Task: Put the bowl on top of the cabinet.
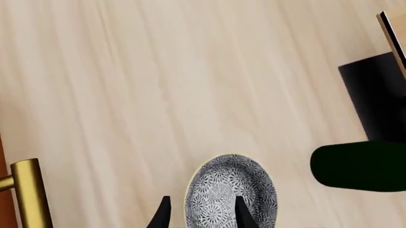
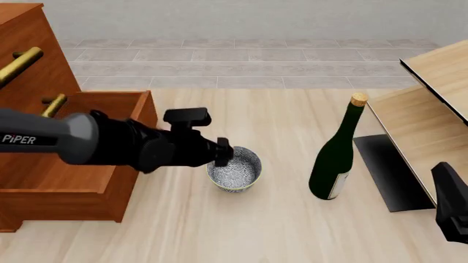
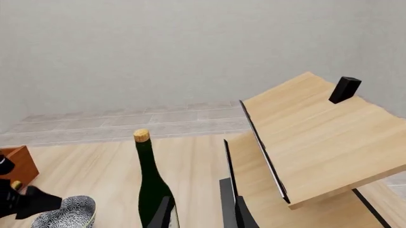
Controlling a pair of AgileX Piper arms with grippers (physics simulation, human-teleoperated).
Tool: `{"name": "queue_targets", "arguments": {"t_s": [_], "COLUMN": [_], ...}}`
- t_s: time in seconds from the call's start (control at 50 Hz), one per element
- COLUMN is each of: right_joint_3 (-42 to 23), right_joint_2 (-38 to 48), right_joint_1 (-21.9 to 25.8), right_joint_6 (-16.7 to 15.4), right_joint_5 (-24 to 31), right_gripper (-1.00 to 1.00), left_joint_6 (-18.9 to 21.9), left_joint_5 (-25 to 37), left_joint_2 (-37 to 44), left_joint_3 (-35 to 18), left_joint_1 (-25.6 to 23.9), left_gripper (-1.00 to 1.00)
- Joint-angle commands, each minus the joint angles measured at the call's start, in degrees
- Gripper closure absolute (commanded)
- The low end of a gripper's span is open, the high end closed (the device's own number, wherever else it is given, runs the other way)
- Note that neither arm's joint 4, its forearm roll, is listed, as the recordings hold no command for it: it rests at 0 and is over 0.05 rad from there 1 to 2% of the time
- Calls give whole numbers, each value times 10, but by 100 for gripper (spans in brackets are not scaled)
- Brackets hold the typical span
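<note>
Grey-white speckled glaze with a fine flower-like pattern covers the bowl (image 2: 235, 171), a small, round, deep vessel standing upright on the pale wood-grain surface (image 2: 219, 230), just right of the cabinet (image 2: 66, 164) and left of the green bottle (image 2: 334, 159). The cabinet is reddish-brown wood with brass bar handles (image 2: 21, 63); one drawer stands pulled out toward the bowl. The bottle is tall, dark green glass with a cork stopper and a pale label, far taller than the bowl. To the far right stands light-wood furniture (image 2: 439, 109) with black edging.

The left gripper (image 1: 199, 213) is at the bowl, its thin black fingers (image 1: 244, 213) set narrowly apart on either side of the far-left rim, one inside and one outside; whether they press the rim I cannot tell. The right gripper (image 3: 199, 213) hangs near the right edge, its fingers slightly apart and holding nothing, the bottle beyond them
</note>
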Motion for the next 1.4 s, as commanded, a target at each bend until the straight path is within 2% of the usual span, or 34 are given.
{"name": "queue_targets", "arguments": {"t_s": [0.02, 1.38, 1.4], "right_joint_3": [-1, -2, -3], "right_joint_2": [0, 0, 0], "right_joint_1": [-1, -5, -4], "right_joint_6": [2, 3, 3], "right_joint_5": [0, -2, -1], "right_gripper": [-100, -100, -100], "left_joint_6": [-10, -27, -28], "left_joint_5": [-12, -60, -60], "left_joint_2": [12, 62, 62], "left_joint_3": [7, 26, 27], "left_joint_1": [-5, -11, -12], "left_gripper": [-100, -100, 100]}}
